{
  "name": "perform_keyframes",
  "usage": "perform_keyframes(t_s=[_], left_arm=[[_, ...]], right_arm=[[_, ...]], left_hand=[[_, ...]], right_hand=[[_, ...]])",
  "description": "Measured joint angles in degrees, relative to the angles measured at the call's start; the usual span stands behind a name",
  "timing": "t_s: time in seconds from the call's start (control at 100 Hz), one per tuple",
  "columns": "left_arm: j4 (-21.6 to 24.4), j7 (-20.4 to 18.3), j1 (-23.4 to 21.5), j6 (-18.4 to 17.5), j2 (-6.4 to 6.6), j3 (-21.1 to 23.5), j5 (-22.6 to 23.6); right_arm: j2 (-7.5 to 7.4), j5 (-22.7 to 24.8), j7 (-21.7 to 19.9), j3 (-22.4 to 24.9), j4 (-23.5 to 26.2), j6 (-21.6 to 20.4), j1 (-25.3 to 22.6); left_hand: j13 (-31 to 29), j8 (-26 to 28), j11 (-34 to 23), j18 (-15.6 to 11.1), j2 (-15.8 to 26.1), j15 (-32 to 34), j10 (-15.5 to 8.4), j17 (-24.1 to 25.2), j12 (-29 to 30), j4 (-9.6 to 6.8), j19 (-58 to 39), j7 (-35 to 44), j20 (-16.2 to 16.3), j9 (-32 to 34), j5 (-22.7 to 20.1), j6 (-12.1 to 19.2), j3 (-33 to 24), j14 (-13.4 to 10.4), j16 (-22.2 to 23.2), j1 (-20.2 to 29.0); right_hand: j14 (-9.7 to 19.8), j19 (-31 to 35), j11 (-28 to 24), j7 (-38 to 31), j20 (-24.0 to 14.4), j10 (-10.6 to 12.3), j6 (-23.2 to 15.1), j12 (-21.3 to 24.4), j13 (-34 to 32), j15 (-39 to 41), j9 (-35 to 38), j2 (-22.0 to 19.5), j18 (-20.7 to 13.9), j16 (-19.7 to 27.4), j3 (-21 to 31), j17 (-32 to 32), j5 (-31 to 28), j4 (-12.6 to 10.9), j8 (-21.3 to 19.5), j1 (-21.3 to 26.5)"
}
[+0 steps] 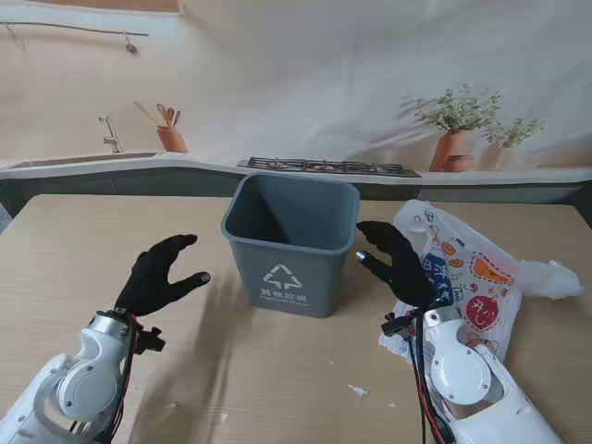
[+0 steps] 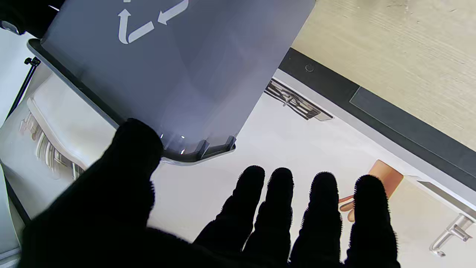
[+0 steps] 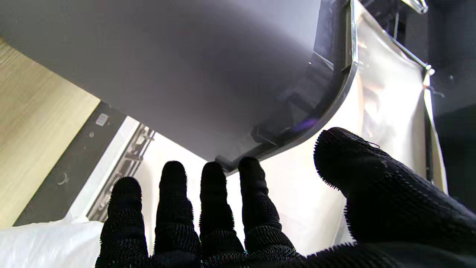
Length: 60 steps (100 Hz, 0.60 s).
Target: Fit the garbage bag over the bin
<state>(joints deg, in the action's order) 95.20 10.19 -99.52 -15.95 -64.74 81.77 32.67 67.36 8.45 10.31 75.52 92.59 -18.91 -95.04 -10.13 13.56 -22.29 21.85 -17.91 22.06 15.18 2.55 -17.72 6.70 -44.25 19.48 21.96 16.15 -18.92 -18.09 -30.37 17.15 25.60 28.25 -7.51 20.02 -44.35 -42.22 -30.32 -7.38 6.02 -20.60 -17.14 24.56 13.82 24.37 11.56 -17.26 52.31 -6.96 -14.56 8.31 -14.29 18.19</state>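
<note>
Though its small print blurs, bin (image 1: 291,242) bears a recycling triangle (image 1: 281,276).

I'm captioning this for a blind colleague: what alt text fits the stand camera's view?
A grey bin stands upright and unlined on a wooden table, between the open left hand and open right hand. A printed garbage bag lies crumpled at its right.

Soft even daylight, faint shadows, blown-out wrist-view backgrounds
</note>
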Motion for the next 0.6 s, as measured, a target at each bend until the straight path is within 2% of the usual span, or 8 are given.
perform_keyframes(t_s=[0.41, 0.6], left_arm=[[0.6, 0.2, -1.0, -0.7, 0.00, 0.7, 0.2], [0.9, 0.5, -0.9, -0.6, -0.01, 0.8, 0.6]], right_arm=[[-0.03, 0.6, 0.1, 0.2, 1.1, 0.6, -1.1], [-0.21, 2.8, 0.3, 1.7, 5.3, -1.3, -3.9]], left_hand=[[0.0, 0.0, 0.0, 0.0, 0.0, 0.0, 0.0, 0.0, 0.0, 0.00, 0.0, 0.0, 0.0, 0.0, 0.0, 0.0, 0.0, 0.0, 0.0, 0.0], [0.0, 0.0, 0.0, 0.0, 0.0, 0.0, 0.0, 0.0, 0.0, 0.00, 0.0, 0.0, 0.0, 0.0, 0.0, 0.0, 0.0, 0.0, 0.0, 0.0]], right_hand=[[0.0, 0.0, 0.0, 0.0, 0.0, 0.0, 0.0, 0.0, 0.0, 0.0, 0.0, 0.0, 0.0, 0.0, 0.0, 0.5, 0.0, 0.0, 0.0, 0.0], [-0.5, 0.5, -0.4, 0.0, 0.0, -0.4, 0.0, 0.0, 0.0, 0.4, 1.5, 0.0, 0.1, 0.0, 0.0, -0.3, -0.2, 0.0, 0.0, 0.0]])
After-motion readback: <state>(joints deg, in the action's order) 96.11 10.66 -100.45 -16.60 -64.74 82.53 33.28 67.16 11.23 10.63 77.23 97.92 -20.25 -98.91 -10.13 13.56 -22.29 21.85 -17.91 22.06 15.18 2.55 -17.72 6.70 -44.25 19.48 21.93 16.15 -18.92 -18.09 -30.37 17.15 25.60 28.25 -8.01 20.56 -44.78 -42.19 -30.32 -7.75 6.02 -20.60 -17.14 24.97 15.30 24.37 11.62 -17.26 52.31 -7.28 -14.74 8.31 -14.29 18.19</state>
